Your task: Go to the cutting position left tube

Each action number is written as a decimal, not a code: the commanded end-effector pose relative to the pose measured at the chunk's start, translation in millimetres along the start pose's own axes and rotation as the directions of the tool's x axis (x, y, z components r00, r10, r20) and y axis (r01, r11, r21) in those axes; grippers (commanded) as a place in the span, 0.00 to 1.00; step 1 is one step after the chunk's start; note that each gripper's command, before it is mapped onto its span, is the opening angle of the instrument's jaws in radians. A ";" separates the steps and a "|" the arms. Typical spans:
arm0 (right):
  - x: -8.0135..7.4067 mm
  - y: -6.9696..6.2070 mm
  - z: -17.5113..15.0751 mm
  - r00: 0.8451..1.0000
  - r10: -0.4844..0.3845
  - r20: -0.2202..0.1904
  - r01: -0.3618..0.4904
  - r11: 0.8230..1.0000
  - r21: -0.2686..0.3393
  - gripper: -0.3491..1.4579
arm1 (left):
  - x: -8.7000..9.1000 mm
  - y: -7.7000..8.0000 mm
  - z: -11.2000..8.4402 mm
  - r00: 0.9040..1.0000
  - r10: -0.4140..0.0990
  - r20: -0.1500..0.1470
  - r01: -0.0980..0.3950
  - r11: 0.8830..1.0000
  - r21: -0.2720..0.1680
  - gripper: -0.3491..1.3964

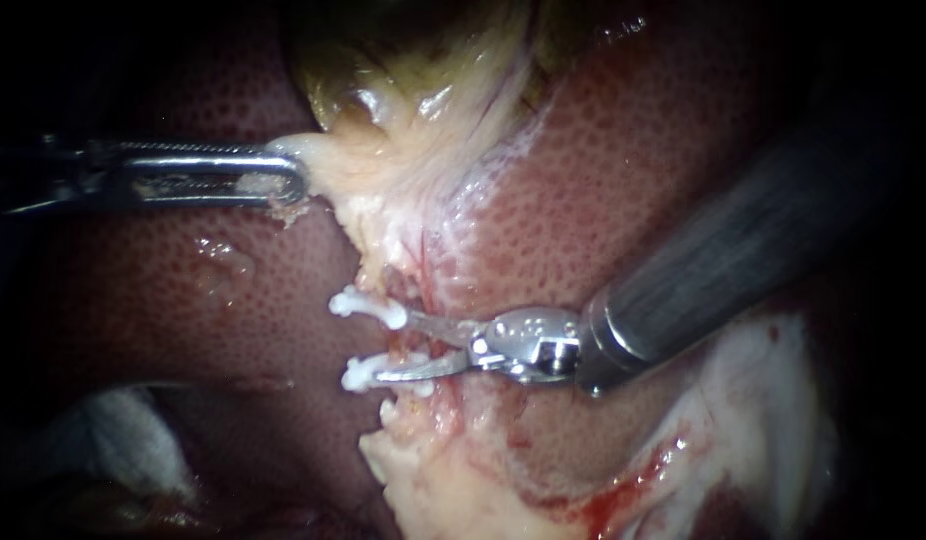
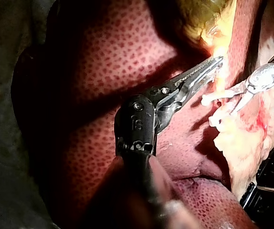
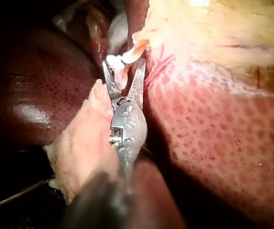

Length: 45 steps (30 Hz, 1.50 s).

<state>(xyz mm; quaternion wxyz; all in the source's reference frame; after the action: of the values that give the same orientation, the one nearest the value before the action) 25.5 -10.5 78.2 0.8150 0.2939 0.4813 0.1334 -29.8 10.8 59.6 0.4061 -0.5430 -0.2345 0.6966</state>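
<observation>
My right instrument jaws open, tube between, clips each side: centre it, dodge clips. Left instrument gripping gallbladder.

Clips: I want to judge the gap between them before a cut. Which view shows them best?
Endoscope view: upper clip and lower clip show side-on, apart, the right instrument open at them. Left wrist view shows both, farther off. Right wrist view shows them overlapped, partly behind its jaws.

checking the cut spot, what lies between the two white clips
A short pale stretch of the tube, straddled by the open right instrument; the endoscope view shows it.
</observation>
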 end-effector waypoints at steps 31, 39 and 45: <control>0.6 0.4 4.1 0.999 0.048 0.024 -0.049 0.995 0.084 0.93 | -0.4 -0.2 0.8 1.000 0.002 0.001 -0.002 1.000 -0.002 0.00; 0.6 0.8 4.3 0.998 0.060 0.016 -0.061 0.995 0.083 0.90 | -0.4 -0.2 0.9 1.000 0.002 0.001 -0.002 1.000 -0.002 0.00; 0.6 0.8 4.3 0.998 0.060 0.013 -0.061 0.995 0.083 0.90 | -0.4 -0.2 0.9 1.000 0.002 0.001 -0.002 1.000 -0.002 0.00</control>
<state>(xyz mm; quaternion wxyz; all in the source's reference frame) 29.5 -11.0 79.8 0.8000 0.3429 0.4730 0.1365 -30.6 10.7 60.3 0.4048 -0.5433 -0.2348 0.6970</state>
